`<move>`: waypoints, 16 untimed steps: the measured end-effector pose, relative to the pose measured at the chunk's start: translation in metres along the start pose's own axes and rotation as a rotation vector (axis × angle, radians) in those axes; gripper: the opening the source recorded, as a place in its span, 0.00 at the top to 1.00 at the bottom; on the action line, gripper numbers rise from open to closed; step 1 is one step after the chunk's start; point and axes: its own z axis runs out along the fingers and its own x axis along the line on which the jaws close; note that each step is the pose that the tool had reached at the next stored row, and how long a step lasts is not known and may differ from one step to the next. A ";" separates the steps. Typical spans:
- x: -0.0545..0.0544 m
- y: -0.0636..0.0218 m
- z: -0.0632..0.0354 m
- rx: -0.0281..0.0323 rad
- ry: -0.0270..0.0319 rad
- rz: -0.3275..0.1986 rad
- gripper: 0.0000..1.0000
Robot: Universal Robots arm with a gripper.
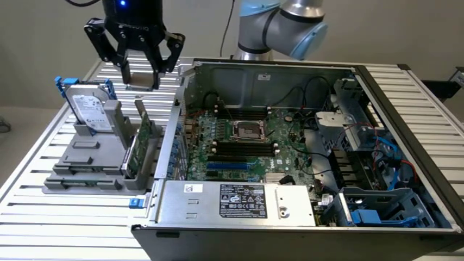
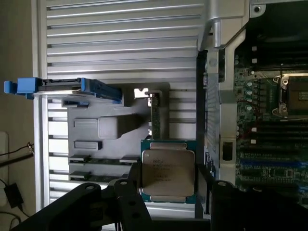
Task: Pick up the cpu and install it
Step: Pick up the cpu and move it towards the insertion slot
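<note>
Silver cpu, lettering illegible, in end effector

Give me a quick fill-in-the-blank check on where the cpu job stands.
1. The gripper is shut on the ____.
2. It hangs ____ the computer case, over the grey holder.
3. The hard drive standing on that holder has a ____ bracket.
Missing words: cpu; outside; blue.
</note>
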 end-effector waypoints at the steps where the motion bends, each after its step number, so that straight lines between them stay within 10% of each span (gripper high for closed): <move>1: -0.004 0.0001 -0.0013 0.0000 0.0019 0.000 0.45; 16: -0.070 0.0021 -0.0205 0.0003 0.0309 0.002 0.45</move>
